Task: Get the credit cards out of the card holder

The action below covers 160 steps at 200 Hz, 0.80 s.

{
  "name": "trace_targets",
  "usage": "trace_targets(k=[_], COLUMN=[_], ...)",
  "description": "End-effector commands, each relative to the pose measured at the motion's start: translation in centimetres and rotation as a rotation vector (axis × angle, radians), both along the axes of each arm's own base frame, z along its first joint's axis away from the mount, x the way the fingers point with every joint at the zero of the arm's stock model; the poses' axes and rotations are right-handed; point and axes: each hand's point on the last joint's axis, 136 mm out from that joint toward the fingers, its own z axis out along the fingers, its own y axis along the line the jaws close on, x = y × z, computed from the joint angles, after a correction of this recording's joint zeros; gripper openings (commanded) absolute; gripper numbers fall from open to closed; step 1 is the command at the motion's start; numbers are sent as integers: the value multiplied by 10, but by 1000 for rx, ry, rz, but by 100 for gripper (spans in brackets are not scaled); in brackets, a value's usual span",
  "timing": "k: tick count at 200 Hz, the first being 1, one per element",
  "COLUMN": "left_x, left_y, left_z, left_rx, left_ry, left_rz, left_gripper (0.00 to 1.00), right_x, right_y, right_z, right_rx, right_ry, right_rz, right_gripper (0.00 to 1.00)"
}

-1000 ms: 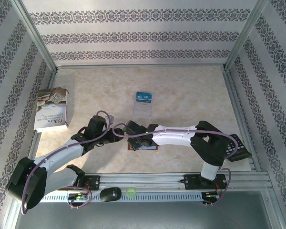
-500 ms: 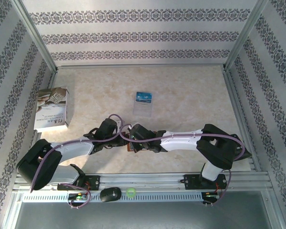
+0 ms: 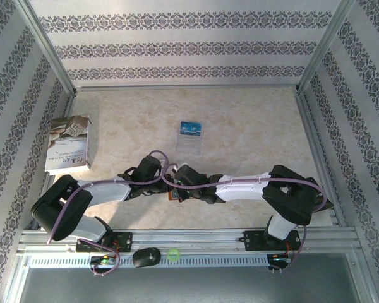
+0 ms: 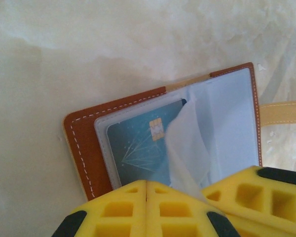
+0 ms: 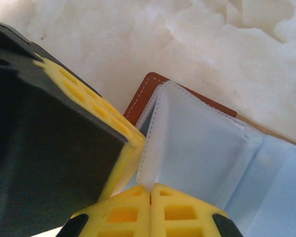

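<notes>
The card holder (image 4: 81, 143) lies open on the table, brown leather with clear sleeves. One of the credit cards (image 4: 135, 148), blue with a chip, sits in its left sleeve. My left gripper (image 4: 146, 183) is shut, its tips over that card's near edge, with nothing visible between them. My right gripper (image 5: 150, 187) is shut on a raised clear sleeve page (image 5: 192, 148) of the holder. From above, both grippers meet over the card holder (image 3: 172, 195), left gripper (image 3: 166, 183) beside right gripper (image 3: 177, 187). Another blue card (image 3: 191, 128) lies farther back.
A pale translucent sheet (image 3: 188, 145) lies under and in front of the far blue card. A white-grey booklet (image 3: 68, 144) rests at the left wall. The holder's tan snap tab (image 4: 283, 111) sticks out to one side. Metal frame rails border the table.
The left arm has swung in toward the holder and its gripper has gone from open to shut. The right gripper stayed shut and shifted slightly toward the near edge.
</notes>
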Motion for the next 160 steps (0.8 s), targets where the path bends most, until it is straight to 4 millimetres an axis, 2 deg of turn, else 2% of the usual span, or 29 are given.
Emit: trace_targets(k=[1, 37, 55, 71, 84, 111, 121, 128, 152, 160], left_x=[-3, -4, -4, -3, -3, -2, -1, -1, 0, 1], left_y=[4, 1, 0, 1, 1, -1, -3, -3, -7, -8], left_z=[-7, -15, -17, -18, -18, -17, -14, -13, -10, -10], left_rx=[56, 60, 65, 76, 78, 76, 72, 72, 63, 60], left_ry=[16, 47, 51, 48, 47, 44, 38, 38, 36, 32], left_rz=[-7, -23, -31, -35, -38, -48, -54, -60, -73, -74], left_gripper=[0, 0, 0, 0, 0, 0, 0, 0, 0, 0], right_x=[5, 9, 11, 14, 14, 15, 17, 17, 12, 10], right_y=[-5, -21, -39, -62, -85, -115, -114, -107, -59, -48], right_z=[12, 14, 9, 6, 5, 19, 25, 32, 60, 63], right_rx=[39, 31, -12, -74, -130, -146, -116, -72, 116, 130], right_ry=[-30, -53, -54, -56, -63, -110, -123, -115, -72, -34], right_rz=[-55, -130, -207, -314, -406, -504, -487, -448, -218, -170], right_gripper=[0, 0, 4, 13, 26, 40, 42, 41, 38, 35])
